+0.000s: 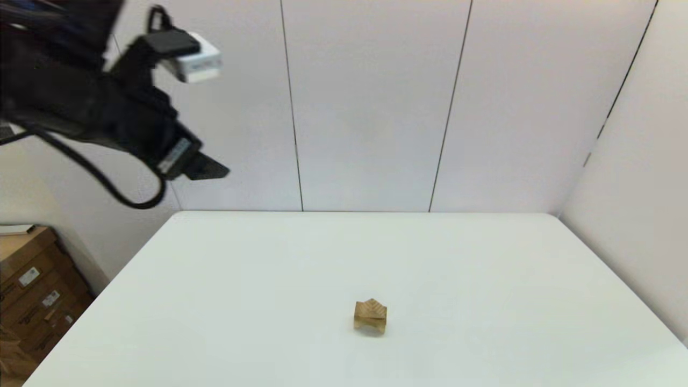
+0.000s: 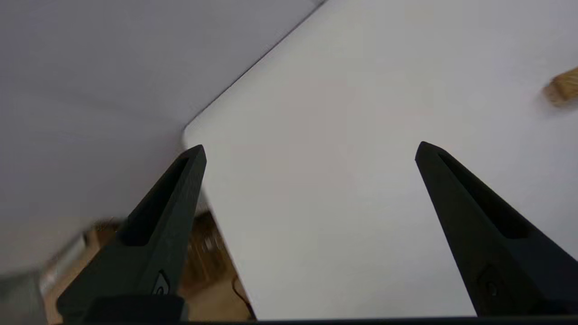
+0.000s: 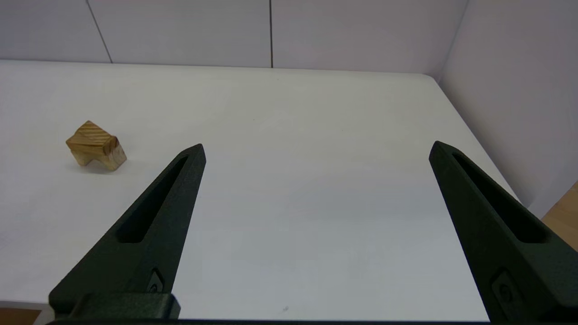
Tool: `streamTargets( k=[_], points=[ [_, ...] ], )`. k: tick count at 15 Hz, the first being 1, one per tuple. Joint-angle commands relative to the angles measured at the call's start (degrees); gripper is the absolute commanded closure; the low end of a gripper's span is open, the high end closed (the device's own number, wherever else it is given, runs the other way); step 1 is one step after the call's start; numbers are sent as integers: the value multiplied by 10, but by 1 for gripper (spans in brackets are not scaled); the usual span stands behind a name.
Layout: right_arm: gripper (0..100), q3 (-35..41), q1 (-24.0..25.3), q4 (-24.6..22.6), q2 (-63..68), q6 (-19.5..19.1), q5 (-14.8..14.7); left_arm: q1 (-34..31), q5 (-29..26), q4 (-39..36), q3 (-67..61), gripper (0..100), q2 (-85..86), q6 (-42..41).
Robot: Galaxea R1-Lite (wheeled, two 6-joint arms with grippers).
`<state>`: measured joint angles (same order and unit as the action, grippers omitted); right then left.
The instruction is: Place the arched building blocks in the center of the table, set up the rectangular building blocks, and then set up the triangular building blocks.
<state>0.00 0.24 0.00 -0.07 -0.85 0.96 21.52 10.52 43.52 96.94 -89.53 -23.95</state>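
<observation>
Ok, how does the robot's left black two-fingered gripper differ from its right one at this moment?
Height: the left black gripper hangs high above the white table's left side; the right black gripper sits low by the near edge. View: the left shows in the head view; the right does not. Shared: both are open, empty, and apart from the small light-wood block stack.

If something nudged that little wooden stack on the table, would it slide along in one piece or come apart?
The block stack would probably come apart: the triangular block seems only to rest loose on top. The arched block stands on two short legs, so a push might tip it. Being bare wood, the pieces are likely stiff and fairly light. Both end effectors are well away.
</observation>
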Motion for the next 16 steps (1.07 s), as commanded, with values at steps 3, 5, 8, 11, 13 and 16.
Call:
streamTargets(
  k=[3,5,8,11,13,16],
  points=[
    [0,0,0,0,0,0,0,-174,7,-100,-324,0,436,128],
    [0,0,0,0,0,0,0,-181,6,-138,-415,0,545,155],
    [0,0,0,0,0,0,1,-181,6,-142,-507,0,663,158],
    [0,0,0,0,0,0,0,-186,6,-149,-578,0,748,160],
    [0,0,0,0,0,0,0,-200,3,-158,-619,0,781,157],
    [0,0,0,0,0,0,0,-207,-39,-218,-709,0,841,147]
  ],
)
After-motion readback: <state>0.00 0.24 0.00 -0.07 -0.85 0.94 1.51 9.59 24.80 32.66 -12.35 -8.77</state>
